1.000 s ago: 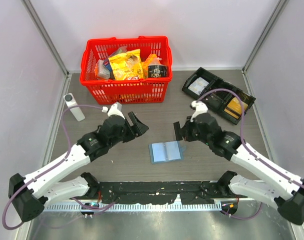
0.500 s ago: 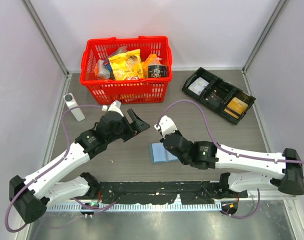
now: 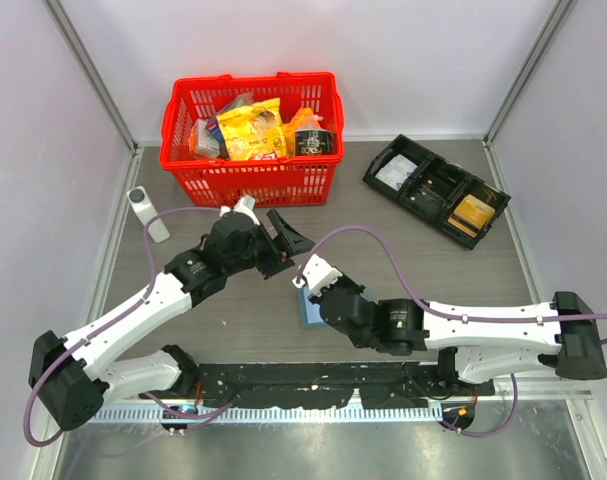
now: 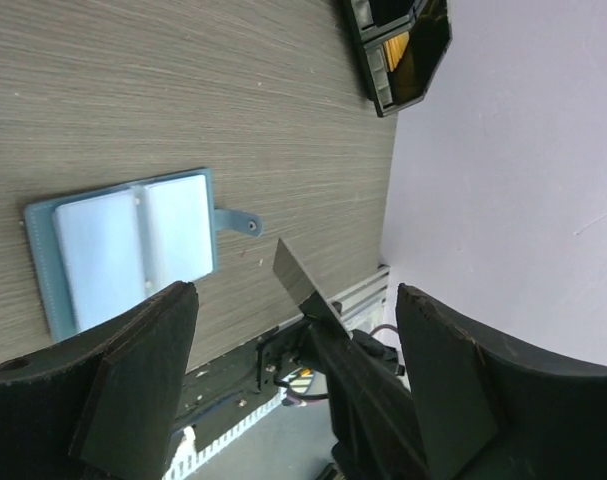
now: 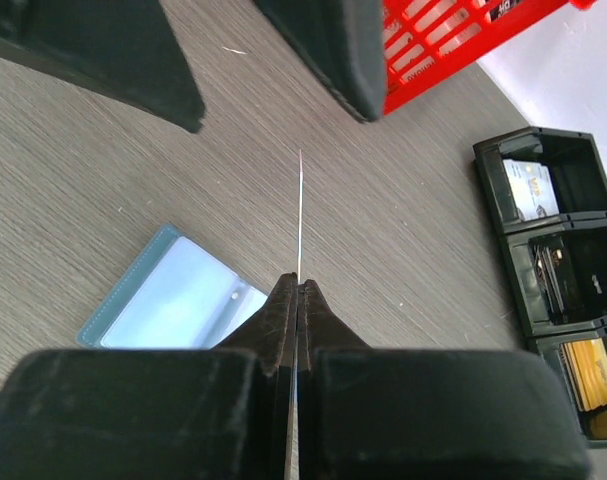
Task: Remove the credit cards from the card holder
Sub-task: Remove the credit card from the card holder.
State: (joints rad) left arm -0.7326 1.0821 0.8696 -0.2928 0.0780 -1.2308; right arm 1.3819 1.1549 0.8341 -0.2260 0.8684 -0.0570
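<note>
Card (image 5: 300, 210) stands on edge, pinched at its lower end between right gripper (image 5: 298, 292) fingers, which are pressed tight together. Card is off the worktop (image 5: 403, 230), above the holder (image 5: 178, 305). Holder lies unfolded and flat on worktop, pale inside up. Left gripper (image 3: 283, 240) is spread wide, holding nothing. Card shows in the gap between its fingers, no contact visible. Tray (image 5: 543, 228) and basket (image 5: 453, 40) are well apart.

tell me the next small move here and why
Probably ease the open left tool onto the card, then close: the right tool pinches it edge-on, pointing between the left fingers, clear of the card holder.
</note>
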